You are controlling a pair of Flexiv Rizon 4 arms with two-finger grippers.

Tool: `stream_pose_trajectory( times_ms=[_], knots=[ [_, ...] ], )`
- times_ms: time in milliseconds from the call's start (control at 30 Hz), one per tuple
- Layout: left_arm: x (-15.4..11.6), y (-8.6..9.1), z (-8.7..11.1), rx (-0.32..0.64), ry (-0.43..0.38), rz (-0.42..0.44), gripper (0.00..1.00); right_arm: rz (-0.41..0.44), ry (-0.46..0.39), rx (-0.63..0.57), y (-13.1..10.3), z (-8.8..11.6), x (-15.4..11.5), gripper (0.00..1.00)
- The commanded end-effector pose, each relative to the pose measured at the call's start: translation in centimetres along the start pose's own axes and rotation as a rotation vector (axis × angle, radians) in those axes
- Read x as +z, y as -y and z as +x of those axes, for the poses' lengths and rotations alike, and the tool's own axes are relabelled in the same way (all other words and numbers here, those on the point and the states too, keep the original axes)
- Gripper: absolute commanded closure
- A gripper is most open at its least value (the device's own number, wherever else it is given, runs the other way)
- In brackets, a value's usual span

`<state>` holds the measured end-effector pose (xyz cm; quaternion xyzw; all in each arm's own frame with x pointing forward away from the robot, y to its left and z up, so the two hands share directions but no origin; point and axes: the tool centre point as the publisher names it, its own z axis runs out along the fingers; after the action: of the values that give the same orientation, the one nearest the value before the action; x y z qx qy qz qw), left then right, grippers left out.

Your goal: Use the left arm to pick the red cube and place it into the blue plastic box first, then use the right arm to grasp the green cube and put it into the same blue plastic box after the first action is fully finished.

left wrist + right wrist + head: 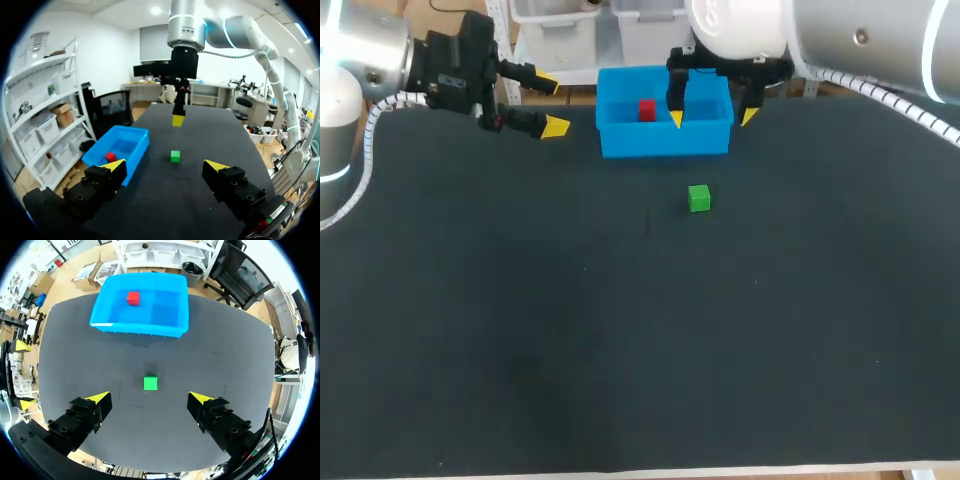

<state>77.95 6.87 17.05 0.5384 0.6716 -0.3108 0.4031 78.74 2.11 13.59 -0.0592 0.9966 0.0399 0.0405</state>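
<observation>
A dark, matte table (520, 350) with a pale front edge lies evenly lit.

A red cube (647, 110), a blue box (665, 140), a green cube (698, 198) — a black table (620, 350).

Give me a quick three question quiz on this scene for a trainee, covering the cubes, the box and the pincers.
1. True or false: the red cube lies inside the blue plastic box.
2. Where is the green cube? A: in the box. B: on the table, apart from the box. C: held by a pincer.
3. Fill in: the left pincer and the right pincer are both ____ and empty.
Key: 1 true; 2 B; 3 open.
</observation>
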Motion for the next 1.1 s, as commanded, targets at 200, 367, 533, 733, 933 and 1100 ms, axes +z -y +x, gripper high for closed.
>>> stream_pose_trajectory(
  times_ms=[200, 367, 533, 733, 933, 1100],
  knots=[
    [0.0, 0.0, 0.1, 0.004, 0.005, -0.002, 0.0, 0.006, -0.004, 0.001, -0.3, -0.2, 0.0, 0.0],
    [0.0, 0.0, 0.1, 0.004, 0.005, -0.002, 0.0, 0.006, -0.004, 0.001, -0.3, -0.2, 0.0, 0.0],
    [0.0, 0.0, 0.1, 0.004, 0.005, -0.002, 0.0, 0.006, -0.004, 0.001, -0.3, -0.2, 0.0, 0.0],
    [0.0, 0.0, 0.1, 0.004, 0.005, -0.002, 0.0, 0.006, -0.004, 0.001, -0.3, -0.2, 0.0, 0.0],
    [0.0, 0.0, 0.1, 0.004, 0.005, -0.002, 0.0, -0.024, -0.058, 0.006, -0.8, 0.2, 2.9, 0.0],
    [0.0, 0.0, 0.1, 0.004, 0.005, -0.002, 0.0, 0.016, -0.088, 0.007, -0.9, 0.6, 5.1, 0.0]
  ],
)
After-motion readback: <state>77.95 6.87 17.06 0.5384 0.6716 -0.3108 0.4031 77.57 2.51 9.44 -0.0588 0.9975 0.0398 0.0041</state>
